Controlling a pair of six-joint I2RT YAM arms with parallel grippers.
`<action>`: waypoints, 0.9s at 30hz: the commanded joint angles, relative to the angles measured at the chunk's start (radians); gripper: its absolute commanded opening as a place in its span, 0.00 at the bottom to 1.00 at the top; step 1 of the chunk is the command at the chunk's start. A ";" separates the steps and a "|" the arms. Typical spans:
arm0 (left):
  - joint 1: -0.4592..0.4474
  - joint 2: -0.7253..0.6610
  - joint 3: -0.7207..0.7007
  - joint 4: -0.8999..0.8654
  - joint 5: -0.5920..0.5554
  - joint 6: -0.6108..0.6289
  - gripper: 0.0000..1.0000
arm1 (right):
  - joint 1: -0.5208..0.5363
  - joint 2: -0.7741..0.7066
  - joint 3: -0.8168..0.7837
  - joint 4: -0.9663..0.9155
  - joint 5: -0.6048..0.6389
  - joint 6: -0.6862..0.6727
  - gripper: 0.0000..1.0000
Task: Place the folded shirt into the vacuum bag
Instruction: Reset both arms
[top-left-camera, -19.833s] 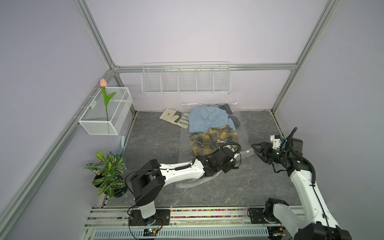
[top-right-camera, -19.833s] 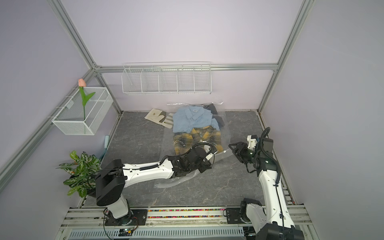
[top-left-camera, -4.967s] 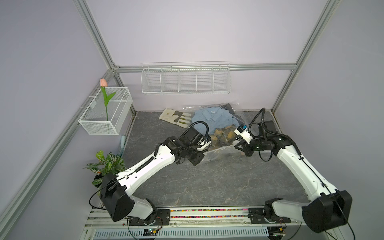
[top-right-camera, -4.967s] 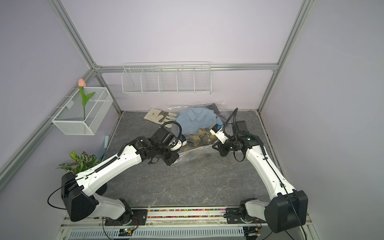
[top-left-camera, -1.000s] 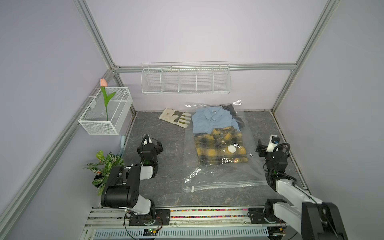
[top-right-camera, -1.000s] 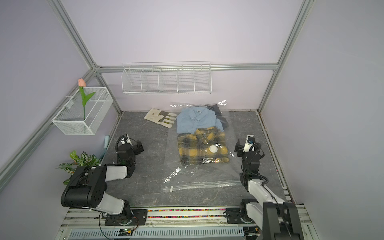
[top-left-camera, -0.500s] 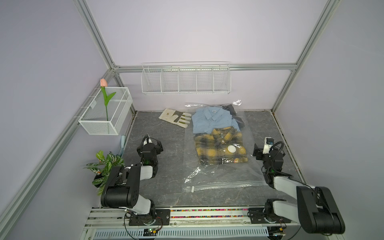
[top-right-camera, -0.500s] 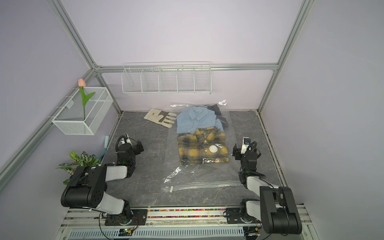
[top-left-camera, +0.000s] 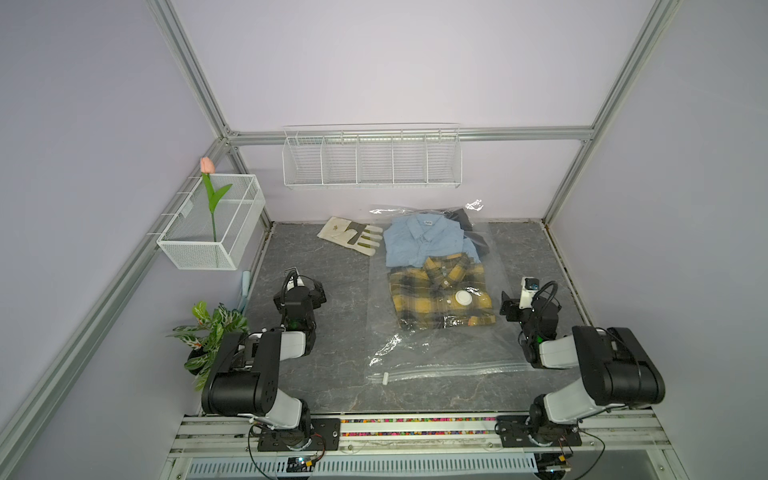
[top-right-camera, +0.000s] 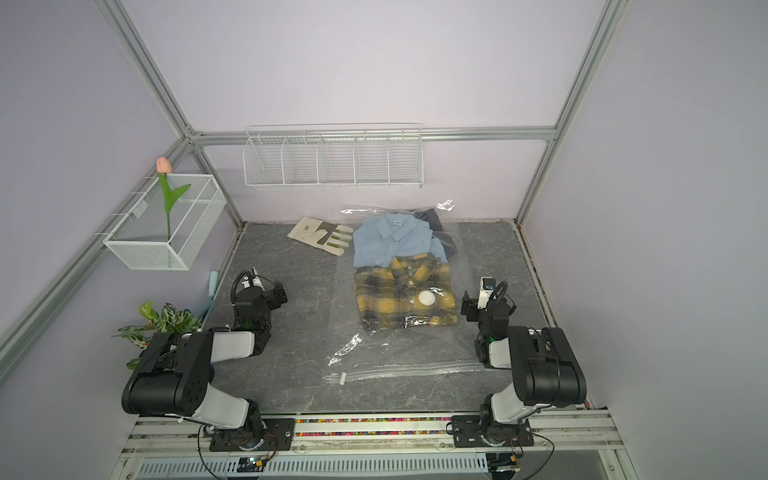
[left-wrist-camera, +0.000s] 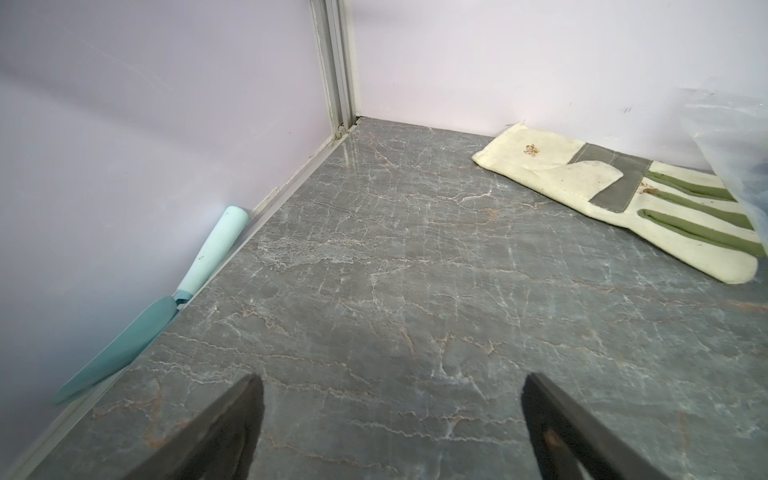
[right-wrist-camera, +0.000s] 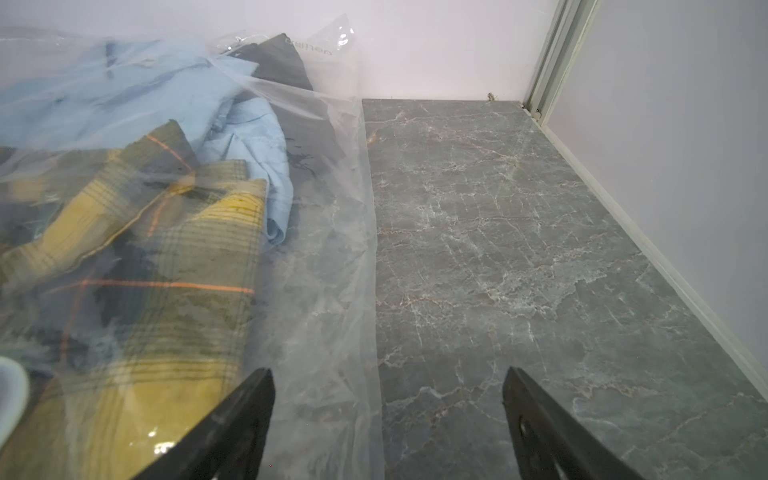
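Folded shirt (top-left-camera: 419, 301), the yellow-and-black plaid flannel one, lies flat inside the large clear crinkly plastic vacuum bag (top-left-camera: 436, 347) in the middle of the grey marbled tabletop (top-left-camera: 332, 332); the bag's round white valve (top-left-camera: 462, 296) sits right over it; a folded pale blue shirt (top-left-camera: 419, 241) and a dark garment (top-left-camera: 468, 222) lie deeper in the same bag, towards the back wall; the zip-seal strip (top-left-camera: 449, 368) with its small white slider clip (top-left-camera: 385, 378) runs along the near edge, apart from the plaid cloth; whether that strip is pressed shut I cannot tell from here.

What has just changed is the arms; a few seconds ago both were stretched out over the near end of the bag, and now both are folded back low by their bases; the left had already settled a second ago, the right has only just finished tucking in; bag and clothes have not stirred in that last second.

The left gripper (left-wrist-camera: 390, 388) points at bare tabletop, near a cream and green work glove (left-wrist-camera: 615, 195), its fingers spread wide with nothing between them; the right gripper (right-wrist-camera: 386, 382) hangs over the bag's side edge, fingers likewise apart and empty.

I judge the placing done; the shirt is in, both arms have let go; only sealing could remain, if that is wanted at all.
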 joint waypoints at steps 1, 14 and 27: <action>-0.003 -0.006 0.022 0.005 -0.014 0.005 0.99 | -0.005 0.000 0.064 -0.032 -0.066 -0.014 0.89; -0.003 -0.006 0.022 0.004 -0.014 0.005 0.99 | -0.007 -0.005 -0.032 0.136 0.100 0.049 0.89; -0.003 -0.006 0.021 0.005 -0.014 0.006 0.99 | -0.003 0.037 -0.122 0.350 0.075 0.034 0.89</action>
